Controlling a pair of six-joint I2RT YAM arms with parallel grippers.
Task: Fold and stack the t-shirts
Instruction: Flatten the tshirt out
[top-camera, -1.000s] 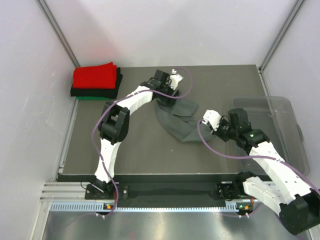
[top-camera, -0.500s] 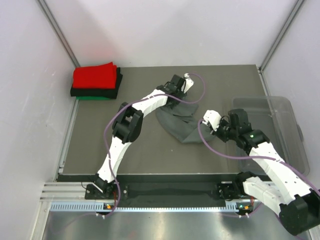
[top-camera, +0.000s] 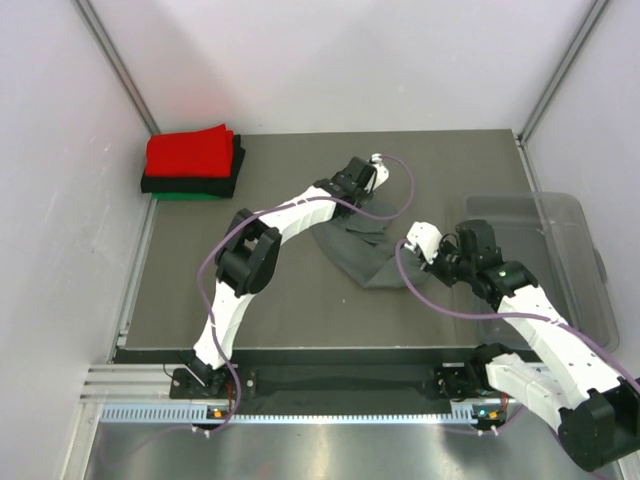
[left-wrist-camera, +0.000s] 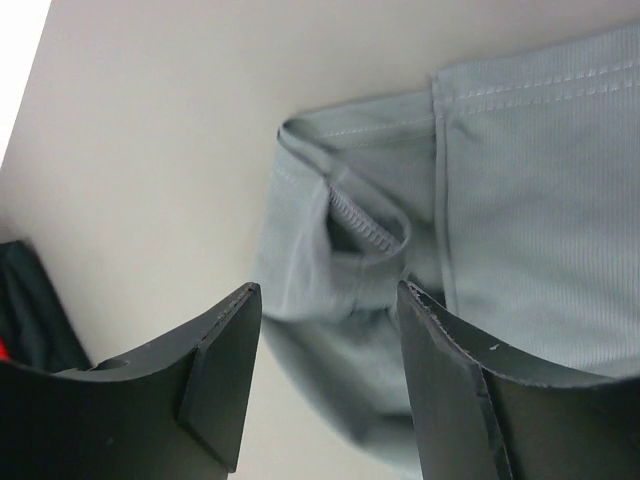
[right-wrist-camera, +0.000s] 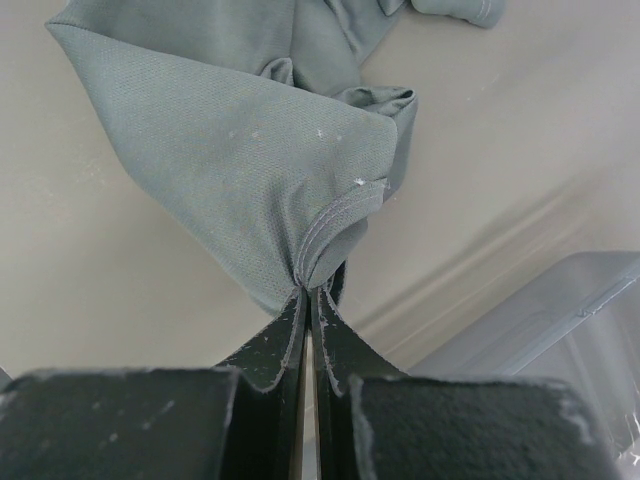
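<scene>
Lower right of the overhead view: right hand (top-camera: 412, 240), pinched fully shut on a gathered hem of the dark grey t-shirt (top-camera: 355, 245), with cloth fanning out from the fingertips toward the upper left of the wrist view. Just right of that hand, at the bench (top-camera: 250, 300) edge: clear plastic bin (top-camera: 560, 260).

Middle of the frame: the dark grey t-shirt itself, crumpled and only partly spread, lying on the bench between the two hands, its near corner drawn to a point in the right hand's grip.

Slightly farther, above centre: left hand (top-camera: 365, 185), fingers spread apart over the shirt's far edge, with a stitched hem and a rumpled fold showing between them in the wrist view; holding nothing.

Far upper left corner of the bench, well apart from both hands: folded pile, red t-shirt (top-camera: 190, 152) on top, black t-shirt (top-camera: 190, 184) under it, green t-shirt (top-camera: 185, 196) at the bottom.
</scene>
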